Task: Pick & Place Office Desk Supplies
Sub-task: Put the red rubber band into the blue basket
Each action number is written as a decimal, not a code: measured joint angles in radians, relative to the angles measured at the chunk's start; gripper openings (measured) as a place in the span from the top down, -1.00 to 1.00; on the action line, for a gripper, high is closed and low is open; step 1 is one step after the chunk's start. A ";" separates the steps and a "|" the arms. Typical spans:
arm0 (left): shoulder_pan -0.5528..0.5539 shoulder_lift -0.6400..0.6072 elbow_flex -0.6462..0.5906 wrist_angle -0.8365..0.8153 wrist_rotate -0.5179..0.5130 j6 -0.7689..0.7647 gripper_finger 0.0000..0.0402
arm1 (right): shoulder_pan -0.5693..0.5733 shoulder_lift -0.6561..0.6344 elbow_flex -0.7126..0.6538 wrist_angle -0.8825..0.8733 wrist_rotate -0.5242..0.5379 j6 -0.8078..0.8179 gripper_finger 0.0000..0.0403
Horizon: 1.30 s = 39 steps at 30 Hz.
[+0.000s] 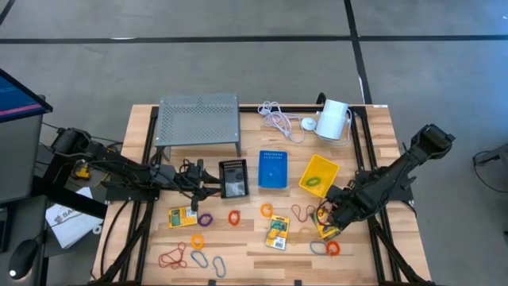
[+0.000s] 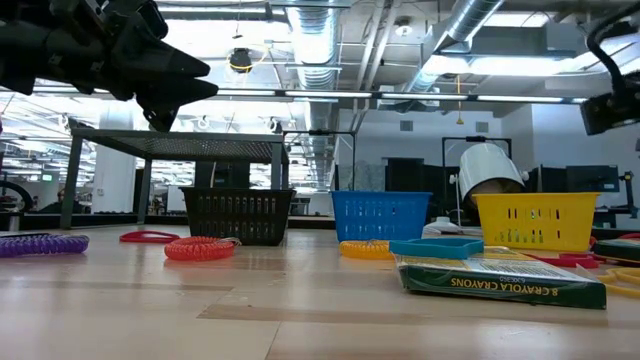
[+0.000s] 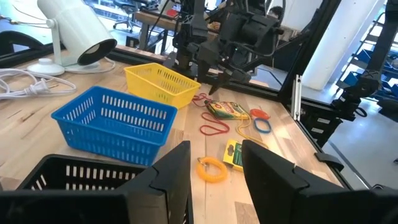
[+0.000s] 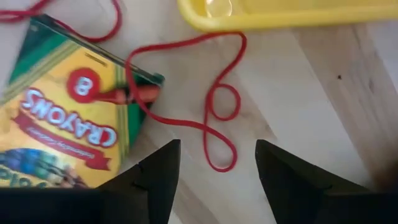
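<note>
Three small bins stand in a row mid-table: black, blue, yellow. Yellow crayon packets and coloured loops lie flat on the near half. My right gripper points down, open, just above a thin red loop that lies partly across a crayon packet beside the yellow bin's rim. Whether it touches the loop I cannot tell. My left gripper stands open and level at the black bin's left side, nothing between its fingers.
A grey mesh shelf riser stands at the far left. A coiled white cable and a white cylinder device sit at the far edge. Further loops lie near the front edge.
</note>
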 joint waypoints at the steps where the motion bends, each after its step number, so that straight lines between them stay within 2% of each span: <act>1: 0.000 0.000 0.000 0.000 0.000 0.000 0.30 | -0.003 -0.005 -0.014 0.010 -0.003 0.000 -0.01; 11: 0.000 0.000 0.000 0.000 -0.001 0.000 0.30 | -0.047 -0.015 -0.105 0.170 -0.005 -0.025 -0.01; 15: 0.000 0.000 0.000 0.000 -0.001 0.000 0.30 | -0.053 -0.020 -0.126 0.189 -0.006 -0.019 0.07; 18: 0.000 0.000 0.000 0.001 -0.001 0.000 0.30 | -0.053 -0.018 -0.127 0.189 -0.009 0.001 0.27; 23: 0.000 0.000 0.000 0.003 -0.003 0.000 0.30 | -0.054 -0.018 -0.128 0.191 -0.008 0.012 0.88; 24: 0.000 0.000 0.000 0.004 -0.003 0.000 0.30 | -0.052 -0.018 -0.128 0.192 -0.010 0.013 0.93; 31: 0.000 0.000 0.000 0.039 -0.002 0.000 0.30 | -0.018 -0.031 -0.129 0.199 0.006 0.082 0.99; 36: 0.000 0.000 0.000 0.061 -0.002 0.000 0.30 | 0.011 -0.098 -0.134 0.187 0.000 0.121 0.99; 39: 0.000 0.000 0.000 0.094 -0.003 0.037 0.30 | 0.037 -0.150 -0.109 0.127 0.040 0.146 1.00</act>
